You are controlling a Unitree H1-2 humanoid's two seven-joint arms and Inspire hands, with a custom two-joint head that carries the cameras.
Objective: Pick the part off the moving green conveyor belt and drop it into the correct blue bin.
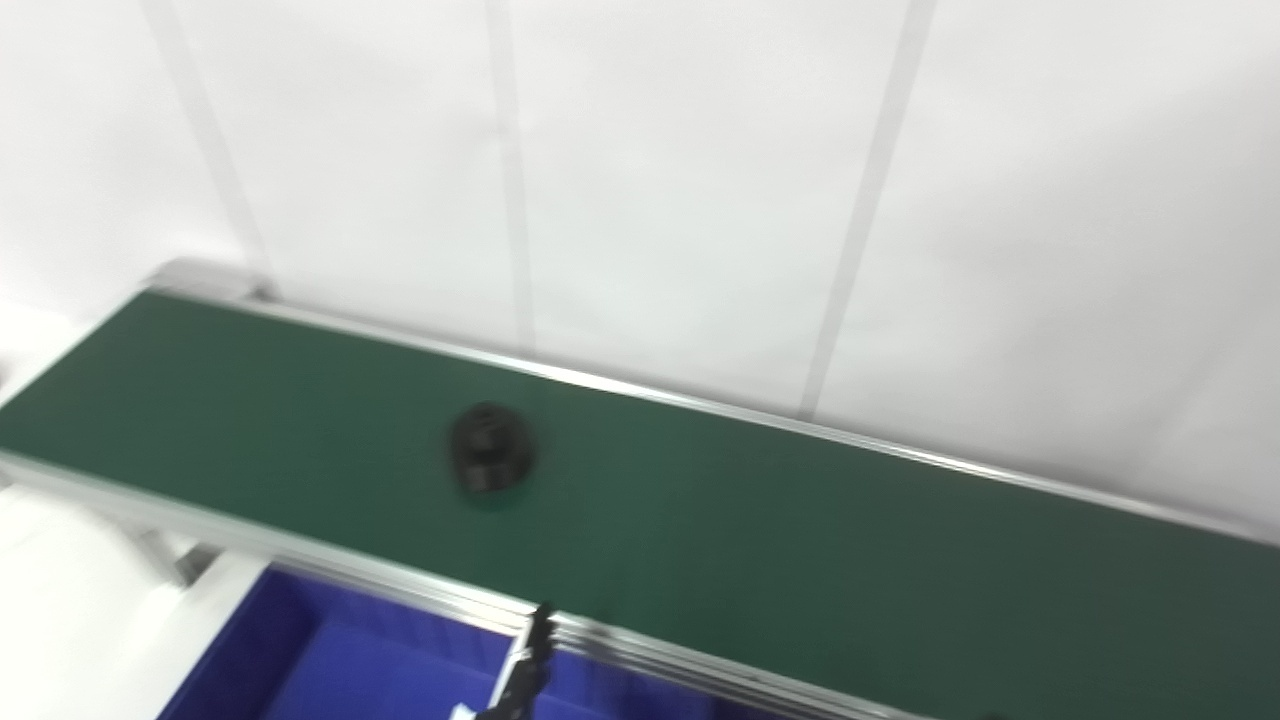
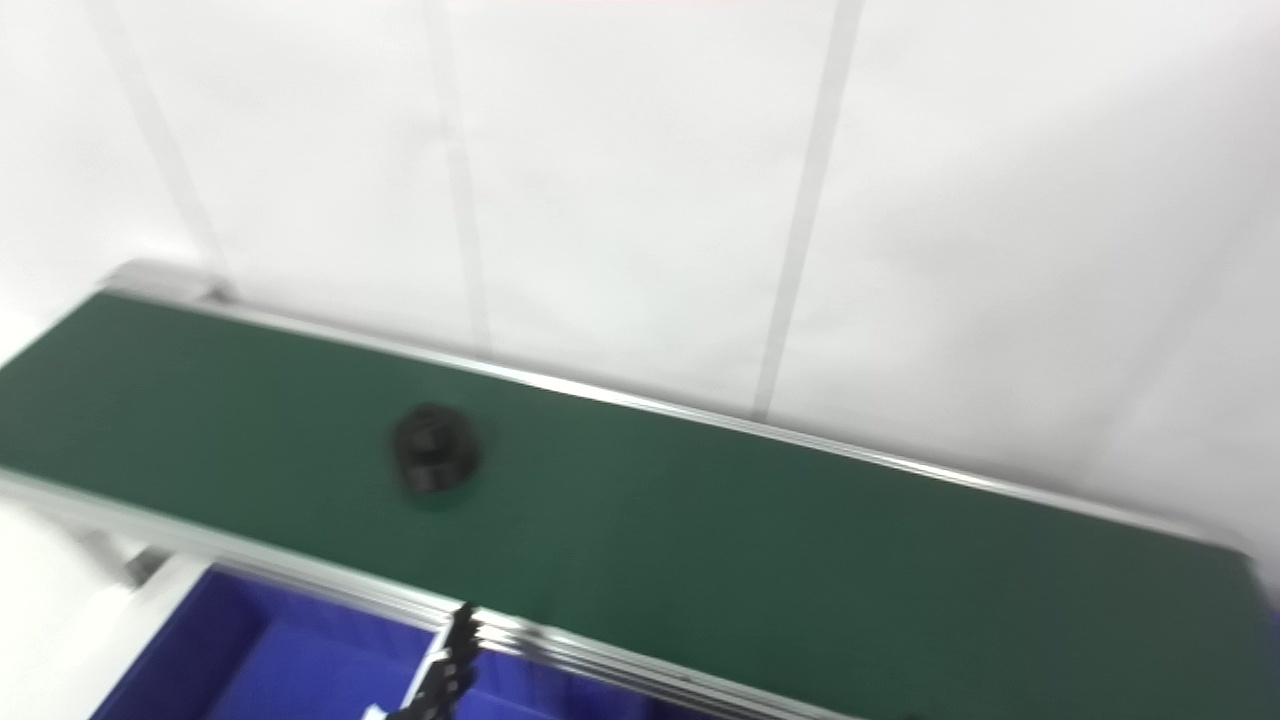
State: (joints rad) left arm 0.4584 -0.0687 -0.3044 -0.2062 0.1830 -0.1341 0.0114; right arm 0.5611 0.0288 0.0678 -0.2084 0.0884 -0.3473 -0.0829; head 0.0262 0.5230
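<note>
One sliver of a hand [image 1: 527,665] is all I see of myself, a thin black and white shape poking up from the bottom edge, blurred and mostly cut off. I cannot tell which arm it belongs to, nor whether its fingers are spread or curled. It stands over the deep blue plastic bin [image 1: 300,650] that sits lowest in view, just in front of the belt's near silver rail [image 1: 330,570]; its tip reaches up to that rail. Inside the bin, a small white scrap [image 1: 462,712] shows beside my hand. Beyond the rail, the long dark green conveyor belt [image 1: 800,540] runs slantwise from upper left to lower right. On it, left of centre and about midway across its width, lies the small round black part [image 1: 490,455], smeared by blur, well apart from my hand. Behind the belt's far rail rises the plain white panelled wall [image 1: 680,180] with pale vertical seams.
</note>
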